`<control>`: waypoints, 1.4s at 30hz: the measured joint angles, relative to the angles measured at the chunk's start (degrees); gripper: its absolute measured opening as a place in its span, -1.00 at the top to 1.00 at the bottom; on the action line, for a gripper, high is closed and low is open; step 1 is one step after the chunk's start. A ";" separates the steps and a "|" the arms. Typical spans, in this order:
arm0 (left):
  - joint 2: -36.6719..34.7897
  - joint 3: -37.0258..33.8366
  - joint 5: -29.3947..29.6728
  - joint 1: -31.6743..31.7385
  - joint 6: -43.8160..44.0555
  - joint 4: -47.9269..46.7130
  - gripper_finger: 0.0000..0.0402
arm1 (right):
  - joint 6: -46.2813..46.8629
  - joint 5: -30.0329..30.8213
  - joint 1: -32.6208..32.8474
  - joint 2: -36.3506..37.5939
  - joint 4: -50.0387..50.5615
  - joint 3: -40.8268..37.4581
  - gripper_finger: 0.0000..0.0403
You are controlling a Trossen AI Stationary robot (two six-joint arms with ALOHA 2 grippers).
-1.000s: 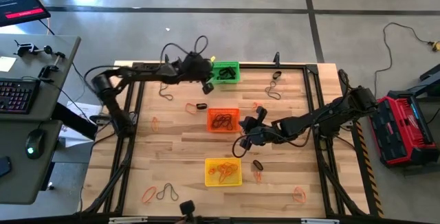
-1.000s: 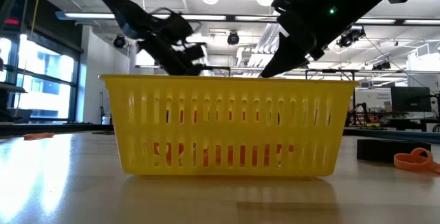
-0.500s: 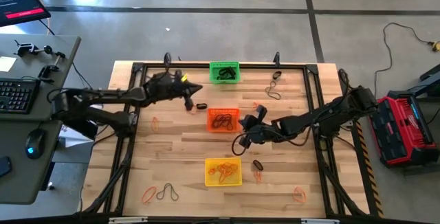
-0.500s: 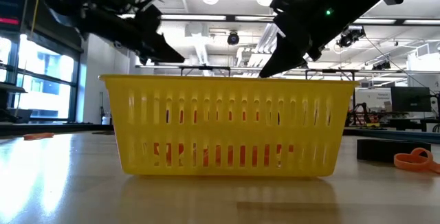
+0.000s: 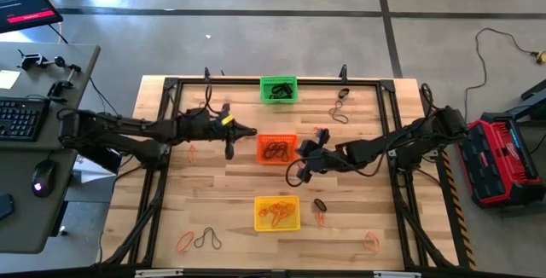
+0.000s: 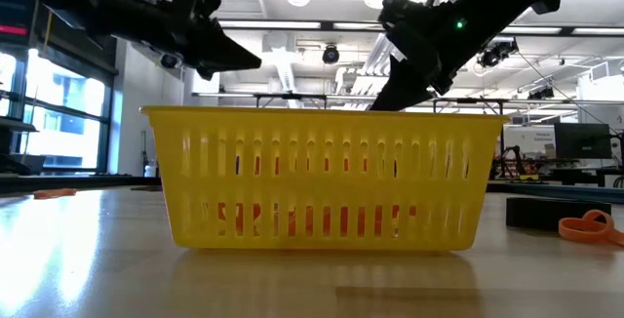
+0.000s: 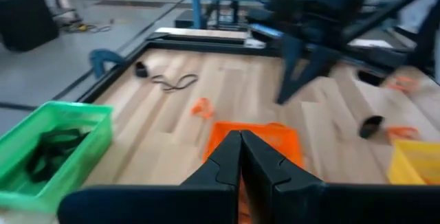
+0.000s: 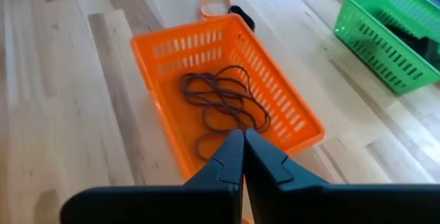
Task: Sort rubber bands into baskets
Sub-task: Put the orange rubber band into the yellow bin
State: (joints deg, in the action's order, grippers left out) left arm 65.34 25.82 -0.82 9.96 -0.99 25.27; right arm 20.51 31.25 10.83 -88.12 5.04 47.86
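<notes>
Right now the left gripper point(image 5: 229, 148) hangs with its fingers pressed together on nothing, just beside the orange basket point(image 5: 277, 148) on that basket's left side, above the middle of the table point(image 5: 213, 193). Opposite it, the right gripper point(image 5: 300, 160) is also pinched shut and empty, at the orange basket's near right corner. That basket holds a tangle of thin dark rubber bands point(image 8: 223, 104). Toward the far edge stands the green basket point(image 5: 278, 89) with thick black bands point(image 7: 51, 145) inside. Toward the near edge stands the yellow basket point(image 5: 276, 213), holding orange bands point(image 5: 275, 213). Loose bands lie scattered on the wood: a dark loop point(image 5: 341, 114) near the far right corner, a thick black one point(image 5: 320, 204) just right of the yellow basket, an orange one point(image 5: 371, 242) near the near right corner, and an orange one point(image 5: 184, 243) beside a dark loop point(image 5: 207, 240) near the near left corner.
</notes>
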 joint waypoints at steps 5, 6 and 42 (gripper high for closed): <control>0.00 -2.60 -0.03 -3.97 -2.13 6.08 1.00 | 2.87 3.15 -2.58 0.00 5.86 0.00 1.00; 0.01 -3.94 -0.11 -4.54 -2.08 8.32 1.00 | 4.59 3.90 -3.37 0.00 7.82 0.00 1.00; 0.04 -12.17 2.53 -8.17 5.35 16.47 1.00 | 4.50 -13.86 -28.48 -11.26 12.18 0.22 0.40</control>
State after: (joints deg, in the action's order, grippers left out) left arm 65.39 13.65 1.71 1.78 4.36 41.74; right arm 25.02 17.39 -17.65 -99.38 17.22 48.07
